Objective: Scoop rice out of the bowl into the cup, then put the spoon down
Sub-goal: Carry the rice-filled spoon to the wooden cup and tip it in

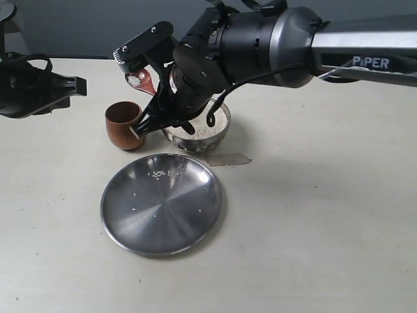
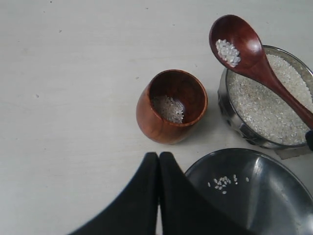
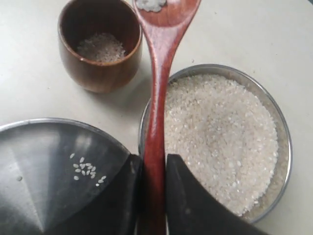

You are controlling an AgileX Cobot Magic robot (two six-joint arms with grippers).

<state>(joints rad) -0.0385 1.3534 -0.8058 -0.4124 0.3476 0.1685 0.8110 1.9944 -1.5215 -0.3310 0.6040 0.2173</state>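
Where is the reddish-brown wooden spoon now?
Exterior view, left of centre: the right pincer holds the reddish-brown wooden spoon raised between the brown wooden cup and the shiny steel bowl.

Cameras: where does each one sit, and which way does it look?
Exterior view: off the arms, looking down at the table; right arm and left arm show.
Left wrist view: on the left arm, looking down past the shut left hand at the cup.
Right wrist view: on the right arm, looking down along the spoon in the right hand.
All share cup, bowl, plate.
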